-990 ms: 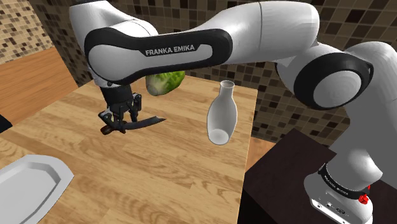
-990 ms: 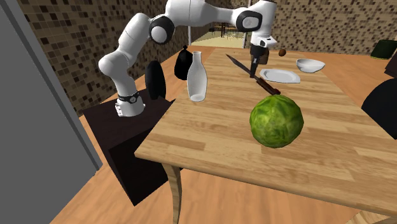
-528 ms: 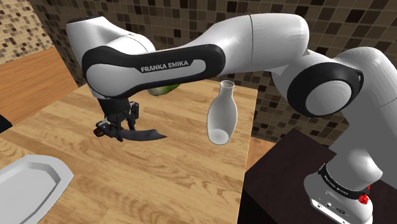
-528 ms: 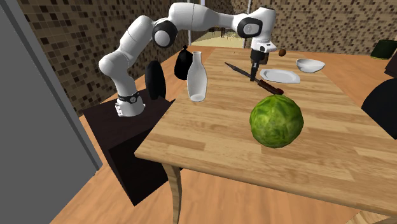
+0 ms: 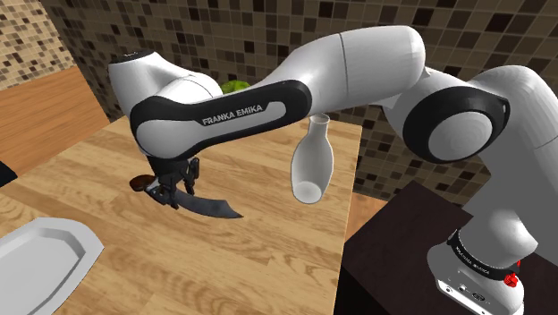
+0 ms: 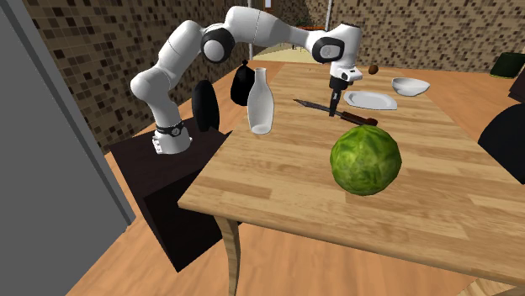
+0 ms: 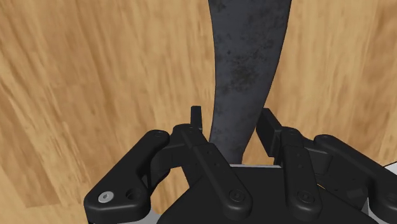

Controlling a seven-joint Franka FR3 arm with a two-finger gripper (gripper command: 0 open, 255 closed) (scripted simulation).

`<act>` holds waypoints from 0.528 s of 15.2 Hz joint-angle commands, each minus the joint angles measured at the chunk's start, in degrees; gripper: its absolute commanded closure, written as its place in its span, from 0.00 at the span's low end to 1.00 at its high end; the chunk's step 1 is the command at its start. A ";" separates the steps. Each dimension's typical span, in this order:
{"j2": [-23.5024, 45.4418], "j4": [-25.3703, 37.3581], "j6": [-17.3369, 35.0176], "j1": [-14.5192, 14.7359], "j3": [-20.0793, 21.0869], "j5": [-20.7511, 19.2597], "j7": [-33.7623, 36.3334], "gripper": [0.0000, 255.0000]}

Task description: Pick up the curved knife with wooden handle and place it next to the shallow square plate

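Observation:
My gripper [image 5: 175, 191] is open around a curved knife [image 5: 213, 207] with a dark grey blade and a reddish-brown handle [image 5: 139, 183]. The knife lies on the wooden table [image 5: 268, 259], nearly level. In the second exterior view the gripper [image 6: 336, 108] is open around the knife [image 6: 315, 106] just in front of the shallow white square plate [image 6: 370, 100]. The handle end [image 6: 362, 121] points toward the cabbage. In the wrist view the gripper [image 7: 233, 121] has both black fingers [image 7: 270, 130] apart, with a gap on each side of the blade [image 7: 245, 70]. The plate [image 5: 40, 259] lies at the shoulder view's lower left.
A white bottle [image 6: 260, 103] stands near the table edge on the arm's side. A green cabbage [image 6: 365, 160] sits toward the near end of the table in the second exterior view. A white bowl [image 6: 410, 85] and a small brown object [image 6: 373, 69] lie beyond the plate. The dark stand [image 5: 402, 242] adjoins the table.
The gripper has come down toward the table with the knife and moved closer to the plate. The blade has tipped from slanting upward to nearly level.

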 commanded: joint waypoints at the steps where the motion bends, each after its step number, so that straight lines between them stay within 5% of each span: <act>1: 0.20 -1.25 1.48 -0.09 -0.03 -0.04 -0.01 1.00; 8: 0.51 -2.29 2.83 -0.14 -0.07 -0.08 -0.02 1.00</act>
